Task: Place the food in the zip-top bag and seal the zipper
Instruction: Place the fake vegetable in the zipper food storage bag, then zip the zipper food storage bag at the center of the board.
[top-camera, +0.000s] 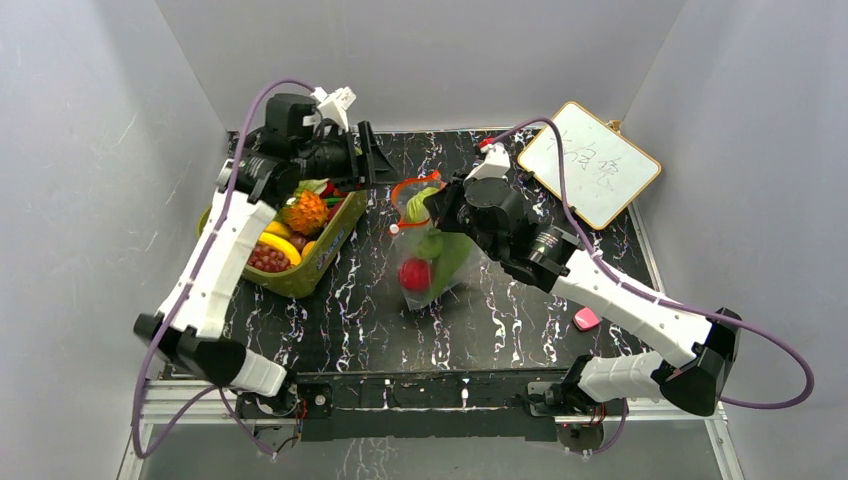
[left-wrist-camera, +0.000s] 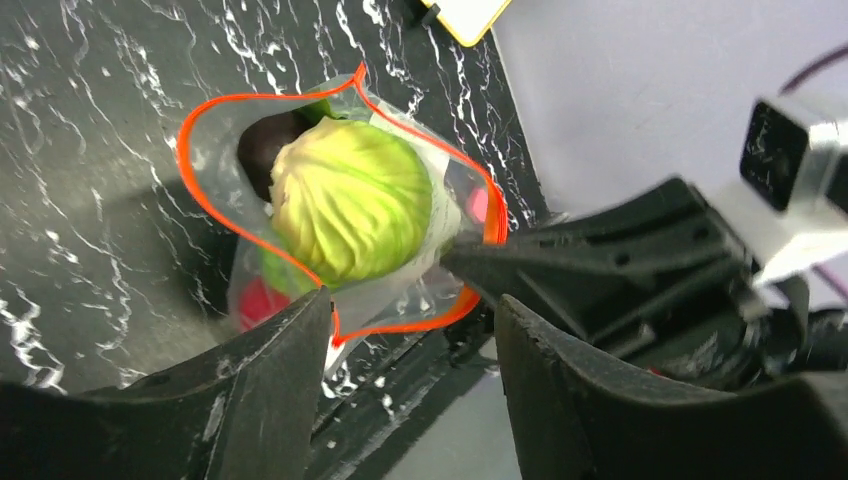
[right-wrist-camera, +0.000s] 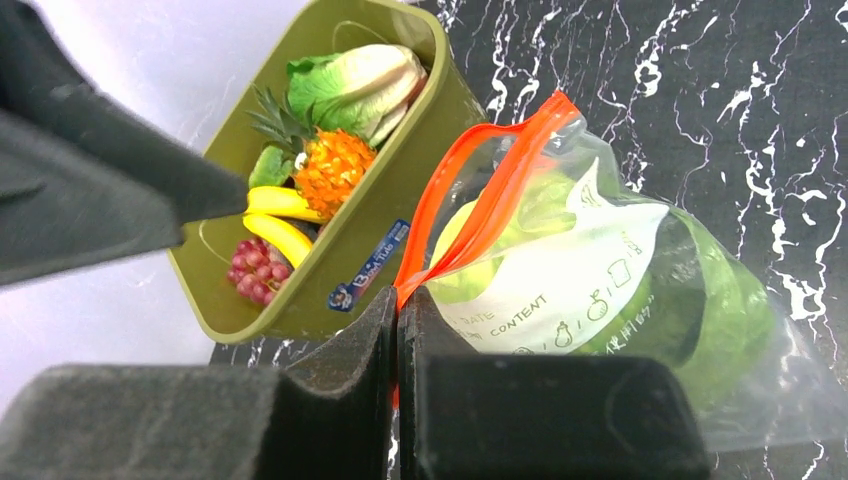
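The zip-top bag (top-camera: 440, 262) hangs from my right gripper above the black marbled table, its mouth held open. My right gripper (right-wrist-camera: 398, 305) is shut on the orange zipper (right-wrist-camera: 480, 210) at the middle of one side of the mouth. A pale green cabbage (left-wrist-camera: 350, 200) sits in the opening, over a dark round piece (left-wrist-camera: 262, 145) and a red fruit (left-wrist-camera: 258, 302). My left gripper (left-wrist-camera: 410, 335) hovers open and empty above the bag's mouth, up beside the tub's far end (top-camera: 375, 165). More food lies in the olive tub (right-wrist-camera: 400, 170): a leafy green (right-wrist-camera: 350, 85), an orange pineapple-like piece (right-wrist-camera: 330, 170), bananas (right-wrist-camera: 280, 222), grapes (right-wrist-camera: 255, 270).
The olive tub (top-camera: 325, 255) stands left of the bag. A white wood-framed board (top-camera: 590, 160) lies at the back right. A small pink object (top-camera: 586, 319) rests on the table near my right arm. Grey walls close in on three sides.
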